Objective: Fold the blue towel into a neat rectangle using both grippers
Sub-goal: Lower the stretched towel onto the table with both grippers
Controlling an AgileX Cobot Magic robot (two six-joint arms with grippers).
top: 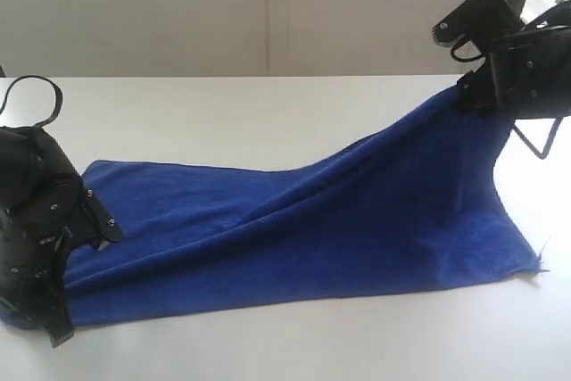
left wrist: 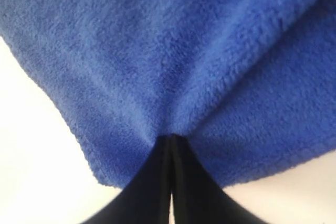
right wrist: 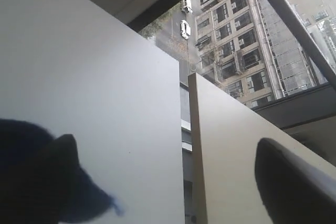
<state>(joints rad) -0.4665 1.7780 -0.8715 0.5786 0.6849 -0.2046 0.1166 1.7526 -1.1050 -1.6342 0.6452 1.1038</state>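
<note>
Blue towel lay spread over the white table, its right end pulled up off the surface in a slope to the right gripper. Left gripper sat low at the near left corner, jaws clenched on a pinch of towel, with folds fanning out from the grip. In the right wrist view the jaws stood wide apart, with blue fuzz against one finger and none between them.
</note>
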